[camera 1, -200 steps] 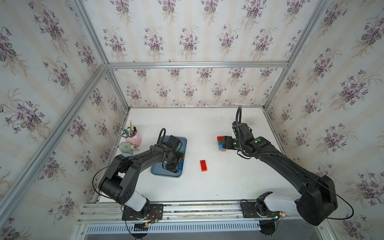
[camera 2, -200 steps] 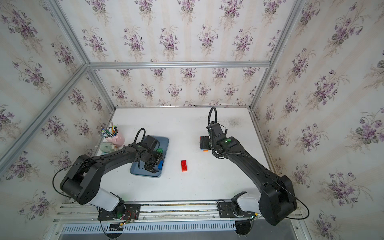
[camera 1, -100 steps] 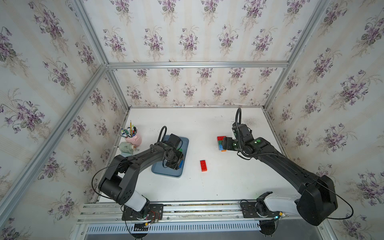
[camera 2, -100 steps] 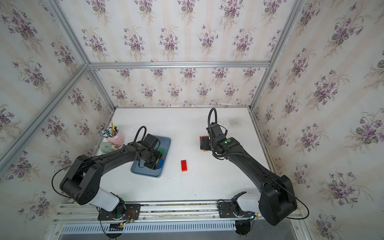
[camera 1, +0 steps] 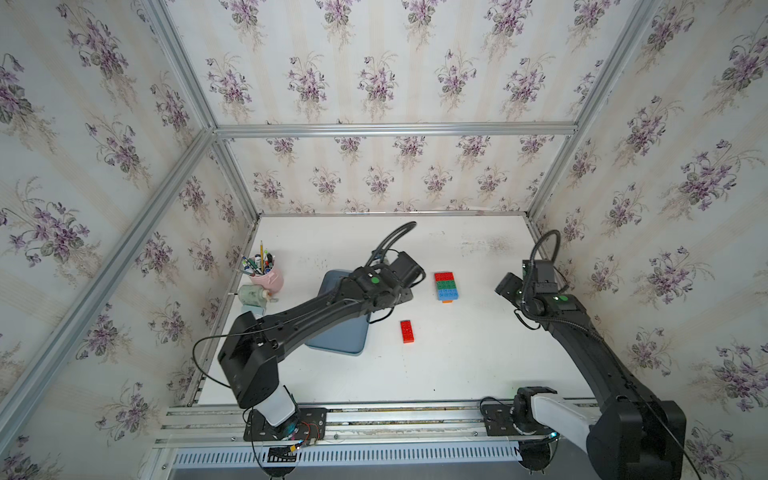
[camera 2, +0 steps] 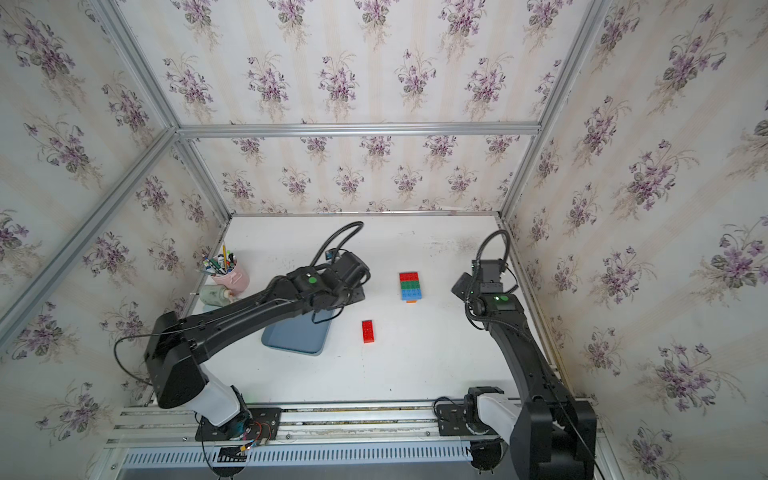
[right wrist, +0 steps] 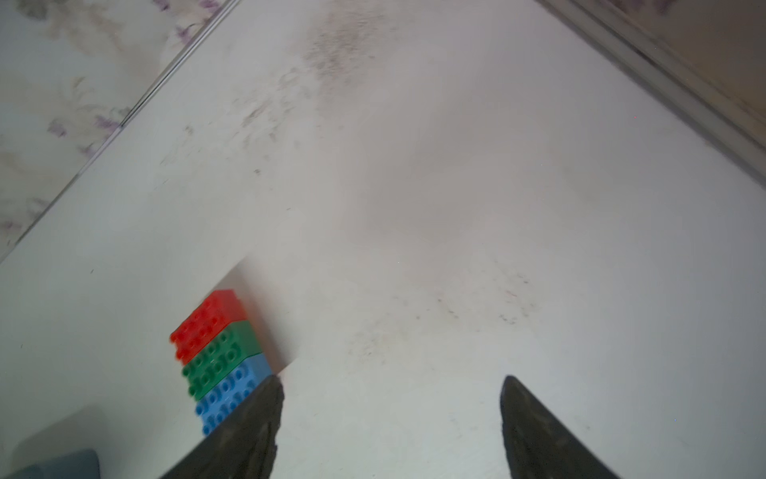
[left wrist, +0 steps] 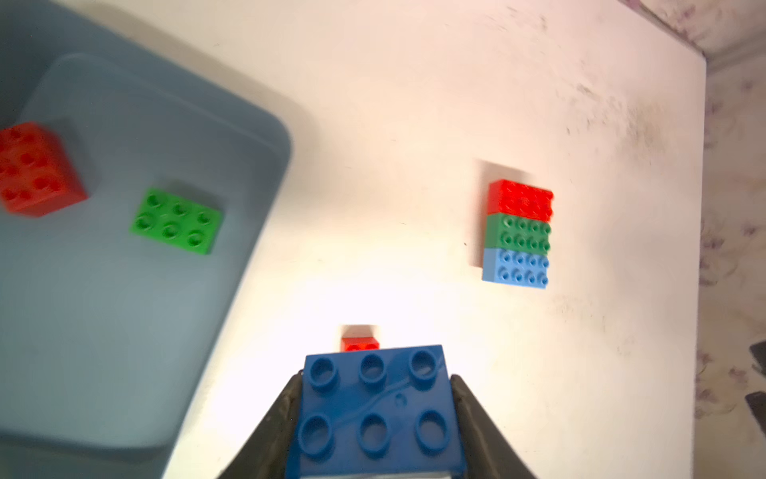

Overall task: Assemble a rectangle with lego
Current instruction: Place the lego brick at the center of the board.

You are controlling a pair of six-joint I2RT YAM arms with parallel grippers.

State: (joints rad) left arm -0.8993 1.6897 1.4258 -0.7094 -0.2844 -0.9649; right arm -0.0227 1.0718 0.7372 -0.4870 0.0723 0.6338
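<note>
The tray [camera 1: 340, 338] lies left of centre on the worktop [camera 1: 457, 365], with two loose bricks [left wrist: 176, 220] in it. Right of the tray, the joined bricks [camera 1: 446, 285] touch in a line running far to near. A single brick [camera 1: 407, 331] lies nearer, between tray and joined bricks. A held brick [left wrist: 373, 414] sits between the left jaws, over the worktop just right of the tray. The right jaws stand right of the joined bricks, apart from them. A pen cup [camera 1: 270, 276] stands at the far left edge, with a bottle [camera 1: 251, 293] just beside it on the near side.

Bright even light; soft, motion-blurred wrist views
</note>
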